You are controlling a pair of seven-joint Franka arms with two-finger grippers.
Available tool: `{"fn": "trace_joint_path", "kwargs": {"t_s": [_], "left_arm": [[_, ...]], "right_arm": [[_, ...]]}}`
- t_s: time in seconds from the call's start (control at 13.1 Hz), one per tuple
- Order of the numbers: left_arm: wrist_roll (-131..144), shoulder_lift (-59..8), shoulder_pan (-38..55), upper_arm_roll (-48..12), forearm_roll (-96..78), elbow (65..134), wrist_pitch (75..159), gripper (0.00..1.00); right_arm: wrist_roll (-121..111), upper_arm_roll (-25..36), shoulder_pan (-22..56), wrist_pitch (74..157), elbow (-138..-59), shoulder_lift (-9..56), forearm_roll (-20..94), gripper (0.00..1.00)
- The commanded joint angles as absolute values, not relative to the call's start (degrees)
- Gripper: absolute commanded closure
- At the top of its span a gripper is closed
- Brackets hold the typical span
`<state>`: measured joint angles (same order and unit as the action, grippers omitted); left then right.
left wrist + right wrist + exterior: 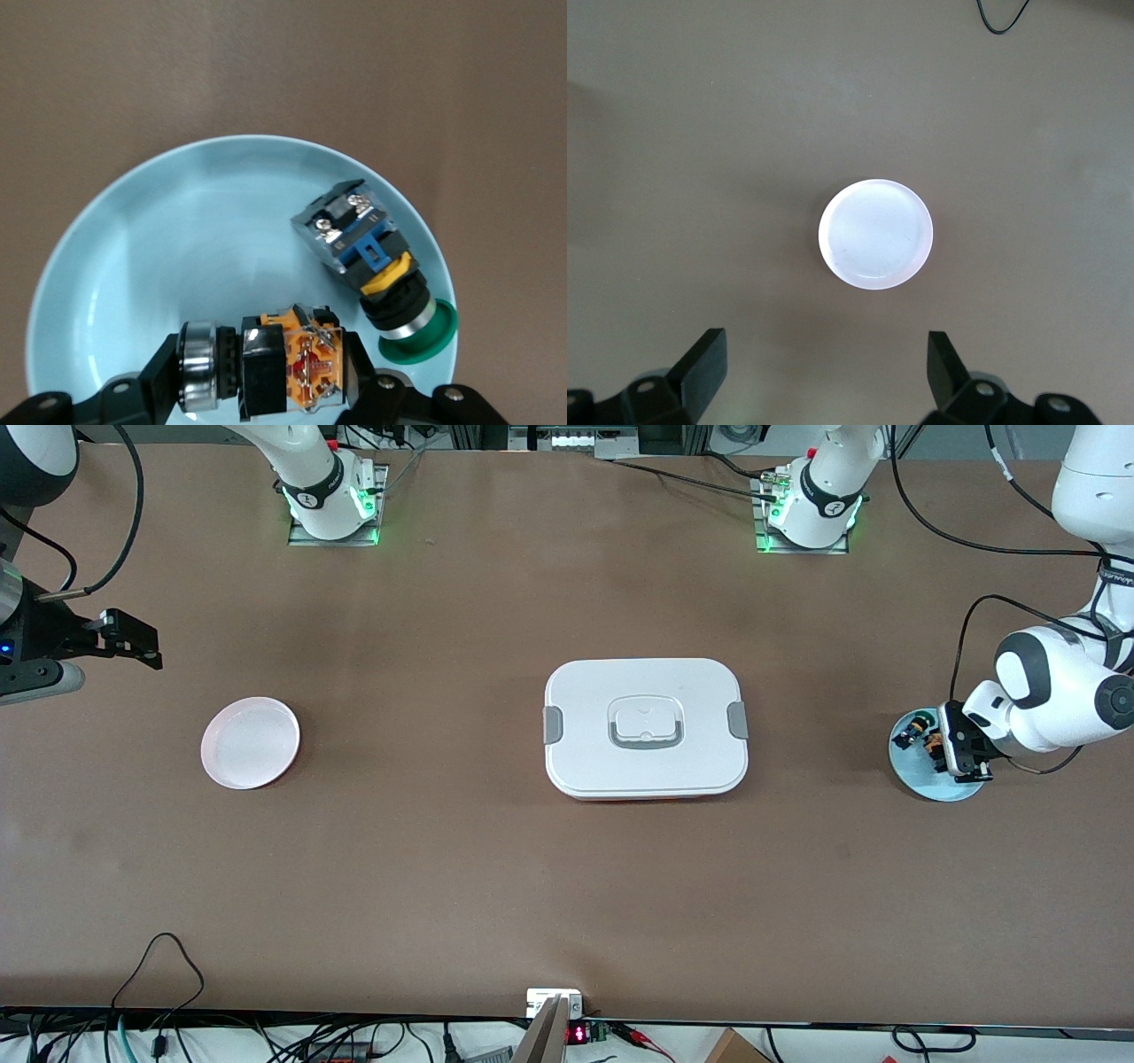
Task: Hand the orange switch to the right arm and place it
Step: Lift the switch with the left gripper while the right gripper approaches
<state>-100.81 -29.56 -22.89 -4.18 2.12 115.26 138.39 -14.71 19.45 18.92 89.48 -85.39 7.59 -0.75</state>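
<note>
Brown worktop [461, 850], cables along the edges. White lidded box [645, 728] mid-worktop as landmark, lid on, grey latches at both ends.

Toward the left arm's end from the box: pale blue plate [921, 778]. Orange switch [266, 367] lying on its side in the plate, metal ring at one end, orange block at the other. Left gripper [964, 755] down at the plate, fingers [151, 381] set on either side of the switch and right against it; cannot tell whether actually clamped or just bracketing. Second switch [376, 266], blue body with green cap, also on its side in the same plate, just beside the orange one, not touching it; cap out by the plate rim.

Toward the right arm's end from the box: pink-white plate [251, 742], well apart from the box. Right gripper [128, 640] up in the air near that end of the worktop, waiting, fingers [700, 367] spread wide, holding nothing; plate centred in the right wrist view between them.
</note>
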Motion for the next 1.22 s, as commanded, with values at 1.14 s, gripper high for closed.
{"fn": "trace_joint_path", "kwargs": {"t_s": [1.14], "left_arm": [[-99.84,-28.39,-21.02,-27.41,-51.81,94.75,98.16,0.70]], "right_arm": [[-23.13,19.07,18.19,85.79,-85.87,12.56,28.07,0.00]]}}
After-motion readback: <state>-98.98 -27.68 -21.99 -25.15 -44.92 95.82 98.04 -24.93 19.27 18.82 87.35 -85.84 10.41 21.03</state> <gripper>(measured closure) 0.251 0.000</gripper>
